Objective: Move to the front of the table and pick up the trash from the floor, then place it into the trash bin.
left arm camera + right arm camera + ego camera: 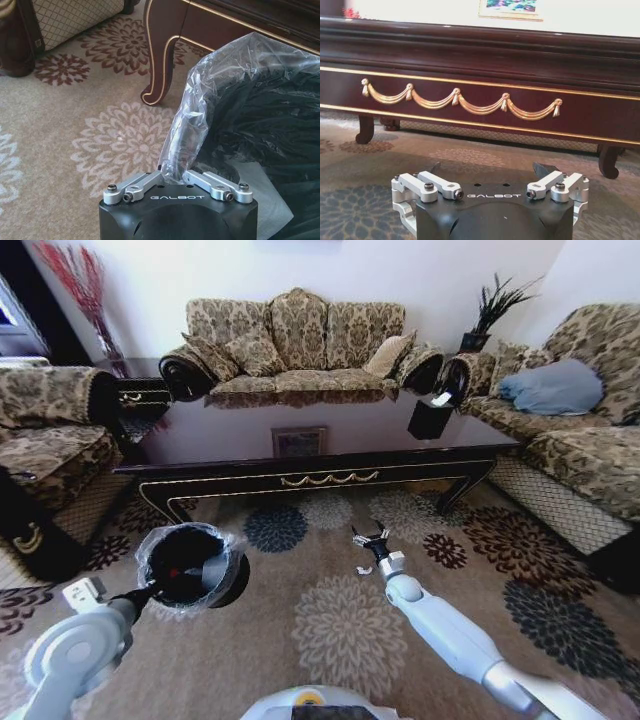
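Left end effector [150,591] at near left, clamped on rim of trash bin [195,565], lifted over carpet [340,630]. Right end effector [370,540] spread open near centre, above small white scrap [364,570]. Beyond, table [310,455] with gold scroll apron.

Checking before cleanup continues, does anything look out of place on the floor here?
Yes: a tiny white scrap lies on the rug beside the open right gripper. The left gripper pinches the trash bin by its bagged rim.
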Tool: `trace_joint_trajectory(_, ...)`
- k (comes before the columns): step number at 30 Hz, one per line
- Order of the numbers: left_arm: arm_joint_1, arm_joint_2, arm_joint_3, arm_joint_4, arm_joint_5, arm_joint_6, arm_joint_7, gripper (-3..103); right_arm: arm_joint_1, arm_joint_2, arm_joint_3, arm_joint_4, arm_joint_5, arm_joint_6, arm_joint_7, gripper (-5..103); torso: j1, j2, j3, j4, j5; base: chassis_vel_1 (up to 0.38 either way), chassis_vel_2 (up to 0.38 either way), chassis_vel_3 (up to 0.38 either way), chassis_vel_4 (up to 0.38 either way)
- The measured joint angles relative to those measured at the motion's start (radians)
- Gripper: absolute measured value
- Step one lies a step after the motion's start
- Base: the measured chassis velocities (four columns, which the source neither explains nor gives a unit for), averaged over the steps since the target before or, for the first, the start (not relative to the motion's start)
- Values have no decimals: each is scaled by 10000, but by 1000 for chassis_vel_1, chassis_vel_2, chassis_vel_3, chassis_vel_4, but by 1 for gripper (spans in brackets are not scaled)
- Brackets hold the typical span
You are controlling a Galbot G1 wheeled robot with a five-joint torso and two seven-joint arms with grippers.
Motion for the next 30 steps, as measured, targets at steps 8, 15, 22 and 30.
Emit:
trace_joint_trajectory(8,-160,-1,95,350,140,-68,117,0,204,509,-91,-1001,-663,-36,100,100,-6,0,-4,5,-1,11,0,-14,2)
trace_joint_trajectory(15,-185,37,104,467,111,-69,138,0,352,950,-6,-1925,-1642,-1015,-154,100,-5,0,-3,0,0,0,0,0,0)
trace_joint_trajectory(22,-163,131,-95,722,-7,-68,128,0,353,1039,117,-2333,-1596,-1256,-1226,100,-4,0,-2,1,-1,0,0,0,0)
trace_joint_trajectory(30,-581,444,-1061,369,-1301,-68,-328,0,434,983,118,-2503,-1573,-1211,-1411,100,-4,0,-2,-1,1,0,0,0,0)
